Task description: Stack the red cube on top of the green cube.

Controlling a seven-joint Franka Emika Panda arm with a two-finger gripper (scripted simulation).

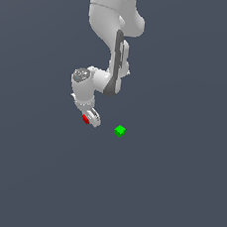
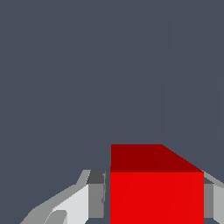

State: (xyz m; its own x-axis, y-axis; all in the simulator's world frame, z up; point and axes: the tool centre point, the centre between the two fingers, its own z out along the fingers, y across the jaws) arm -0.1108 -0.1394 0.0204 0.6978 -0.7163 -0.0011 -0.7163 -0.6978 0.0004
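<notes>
The red cube (image 1: 85,119) sits between the fingers of my gripper (image 1: 90,118), low down and toward the exterior view's left. In the wrist view the red cube (image 2: 156,192) is between the two grey fingers (image 2: 96,197), with a gap showing at the left finger, so my gripper (image 2: 155,199) is not yet shut on it. The green cube (image 1: 120,131) rests alone on the dark floor, a short way toward the exterior view's right of the gripper and apart from it. It does not show in the wrist view.
The white arm (image 1: 115,31) comes down from the upper middle of the exterior view. A plain dark grey floor (image 1: 176,192) lies all around the two cubes.
</notes>
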